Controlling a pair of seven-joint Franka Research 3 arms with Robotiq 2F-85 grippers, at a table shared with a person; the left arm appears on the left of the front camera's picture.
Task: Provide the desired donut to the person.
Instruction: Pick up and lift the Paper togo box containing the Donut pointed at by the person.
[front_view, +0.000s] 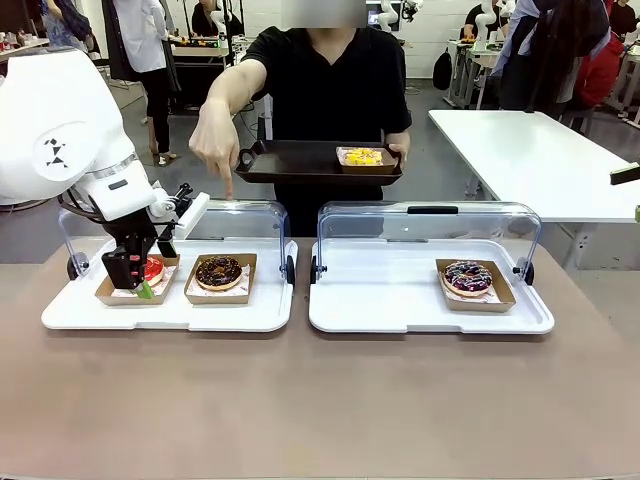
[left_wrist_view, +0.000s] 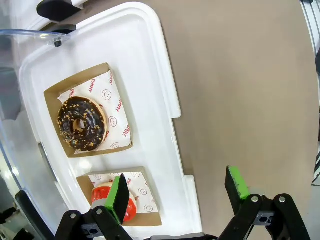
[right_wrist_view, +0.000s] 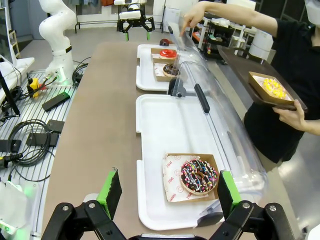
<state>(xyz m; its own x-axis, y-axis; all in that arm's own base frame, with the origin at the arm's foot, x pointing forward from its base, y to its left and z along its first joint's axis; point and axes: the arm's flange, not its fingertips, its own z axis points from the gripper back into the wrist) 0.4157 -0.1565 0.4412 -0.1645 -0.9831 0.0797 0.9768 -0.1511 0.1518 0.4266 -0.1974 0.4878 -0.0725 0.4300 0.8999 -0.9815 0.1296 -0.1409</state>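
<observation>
A red-glazed donut and a chocolate nut donut lie in paper boxes on the left white tray. My left gripper hangs open just over the red donut, holding nothing. The person holds a dark tray carrying a yellow donut. Their other hand points down over the left lid, roughly above the chocolate donut. My right gripper is open and empty, off to the right of a sprinkled donut on the right tray.
Both trays have clear hinged lids standing open at their far side. Bare brown table lies in front of the trays. A white table stands at the back right. Cables and boxes lie on a metal platform beside the table.
</observation>
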